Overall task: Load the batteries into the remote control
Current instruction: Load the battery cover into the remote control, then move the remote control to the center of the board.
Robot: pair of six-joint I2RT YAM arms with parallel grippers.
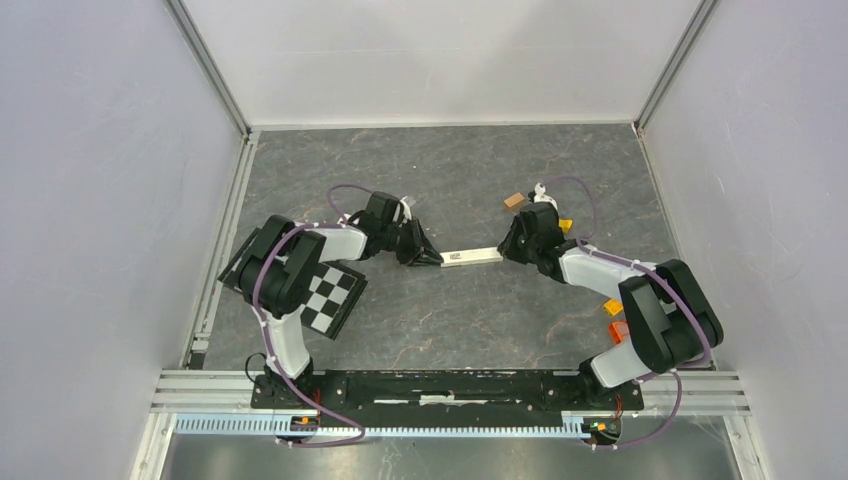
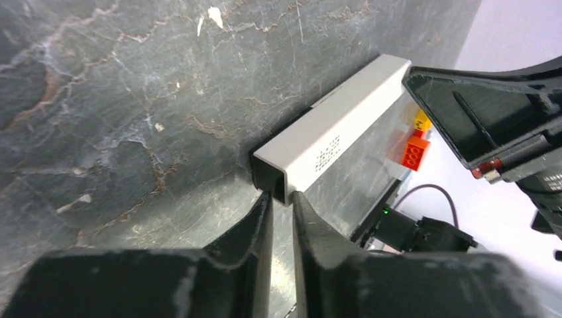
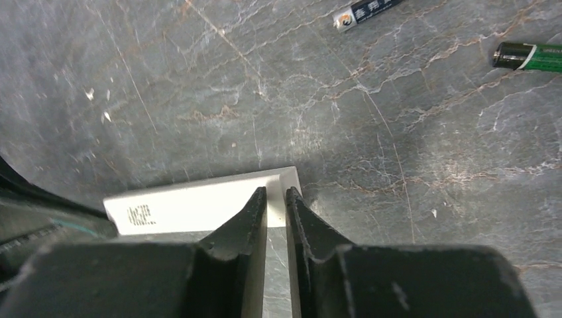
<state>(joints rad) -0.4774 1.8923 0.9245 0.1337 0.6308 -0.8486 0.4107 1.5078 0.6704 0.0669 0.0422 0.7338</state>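
A long narrow white bar with a small printed patch lies mid-table between my two grippers. My left gripper pinches its left end; in the left wrist view the fingertips clamp the wall of the bar's hollow end. My right gripper is shut across the right end of the bar, with white showing between the tips. Two batteries lie on the table beyond it, a green one and a dark one. The remote control is the white bar.
A brown block and a yellow piece sit behind the right gripper. Orange bricks lie by the right arm's elbow. A checkerboard card lies under the left arm. White walls enclose the grey stone table.
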